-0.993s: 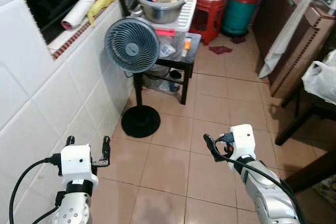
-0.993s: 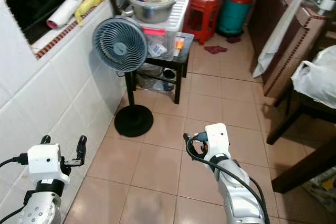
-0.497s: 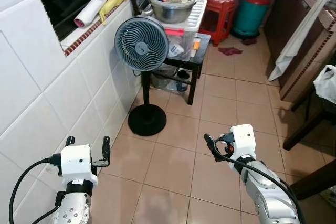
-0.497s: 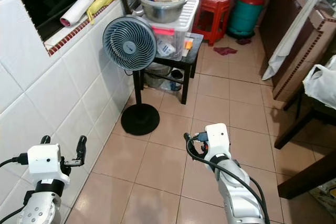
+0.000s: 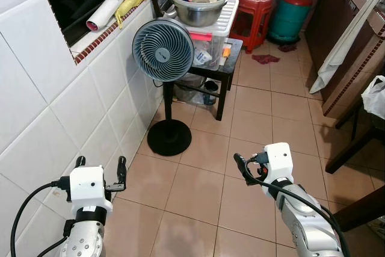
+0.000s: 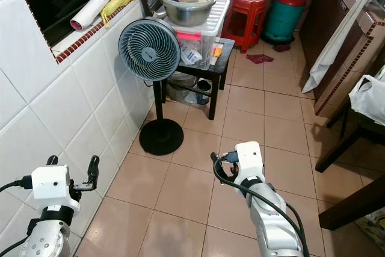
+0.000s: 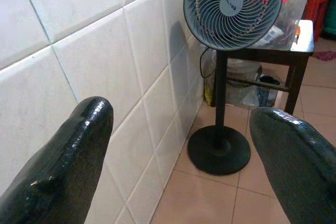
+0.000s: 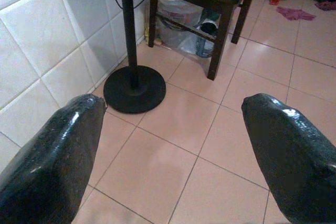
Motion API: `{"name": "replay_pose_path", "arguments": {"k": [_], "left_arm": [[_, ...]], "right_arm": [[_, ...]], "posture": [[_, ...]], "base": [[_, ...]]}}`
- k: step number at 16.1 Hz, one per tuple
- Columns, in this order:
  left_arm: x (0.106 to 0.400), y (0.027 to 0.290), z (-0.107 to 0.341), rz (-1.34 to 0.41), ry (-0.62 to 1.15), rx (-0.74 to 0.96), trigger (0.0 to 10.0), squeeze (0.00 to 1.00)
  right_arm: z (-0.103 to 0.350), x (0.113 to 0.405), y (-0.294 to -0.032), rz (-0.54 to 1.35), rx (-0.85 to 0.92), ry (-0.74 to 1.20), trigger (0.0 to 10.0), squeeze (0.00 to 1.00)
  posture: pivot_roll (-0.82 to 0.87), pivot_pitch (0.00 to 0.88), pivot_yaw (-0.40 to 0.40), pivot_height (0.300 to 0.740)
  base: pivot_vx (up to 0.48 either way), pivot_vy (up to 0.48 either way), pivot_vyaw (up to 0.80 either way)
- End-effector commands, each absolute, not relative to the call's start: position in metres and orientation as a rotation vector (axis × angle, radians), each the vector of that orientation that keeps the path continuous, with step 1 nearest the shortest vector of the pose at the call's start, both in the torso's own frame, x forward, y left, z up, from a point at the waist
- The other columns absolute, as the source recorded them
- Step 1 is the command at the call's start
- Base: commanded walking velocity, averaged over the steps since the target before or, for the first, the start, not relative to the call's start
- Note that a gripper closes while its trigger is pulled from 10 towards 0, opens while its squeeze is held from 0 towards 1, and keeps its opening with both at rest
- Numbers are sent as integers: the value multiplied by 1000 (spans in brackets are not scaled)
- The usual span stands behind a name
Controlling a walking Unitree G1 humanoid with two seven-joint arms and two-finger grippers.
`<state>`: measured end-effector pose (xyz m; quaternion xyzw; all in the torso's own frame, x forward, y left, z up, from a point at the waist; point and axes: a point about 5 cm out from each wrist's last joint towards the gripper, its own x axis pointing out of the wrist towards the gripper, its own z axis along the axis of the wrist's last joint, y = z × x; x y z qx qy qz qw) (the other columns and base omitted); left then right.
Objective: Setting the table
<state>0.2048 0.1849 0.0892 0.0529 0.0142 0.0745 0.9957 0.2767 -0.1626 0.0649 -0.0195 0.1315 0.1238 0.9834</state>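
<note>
Left gripper: my near left, fingers spread, empty.
Right gripper: near right, fingers apart, empty.
Fan: far left, by wall.

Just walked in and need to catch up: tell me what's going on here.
The robot is standing on a tiled floor beside a white tiled wall, handling nothing. Its left gripper and right gripper are both open and empty, held out in front. Ahead are a standing fan and a black chair bearing a plastic box with a metal bowl on top. No tableware is in hand.
</note>
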Motion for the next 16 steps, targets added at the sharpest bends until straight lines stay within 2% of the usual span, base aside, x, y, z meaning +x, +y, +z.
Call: {"name": "replay_pose_path", "arguments": {"k": [1, 9, 10, 11, 13, 16], "left_arm": [[205, 185, 87, 146, 42, 112, 10000, 0], [205, 185, 87, 146, 42, 112, 10000, 0], [205, 185, 87, 146, 43, 113, 10000, 0], [206, 188, 82, 169, 70, 94, 10000, 0], [210, 191, 74, 194, 104, 65, 10000, 0], [210, 190, 74, 188, 103, 61, 10000, 0]], "right_arm": [[64, 277, -164, 246, -43, 267, 10000, 0], [64, 277, -164, 246, -43, 267, 10000, 0], [63, 277, -164, 245, -52, 270, 10000, 0], [63, 278, -162, 241, -33, 272, 10000, 0], [63, 281, -161, 241, 9, 278, 10000, 0], [62, 281, -161, 232, 21, 282, 10000, 0]], "posture": [[-72, 68, -7, 740], [-72, 68, -7, 740], [0, 0, 0, 740], [-83, 82, -14, 740], [-85, 77, -12, 740], [-88, 75, -8, 740]], "base": [[0, 0, 0], [0, 0, 0], [0, 0, 0], [0, 0, 0], [0, 0, -231], [0, 0, -735]]}}
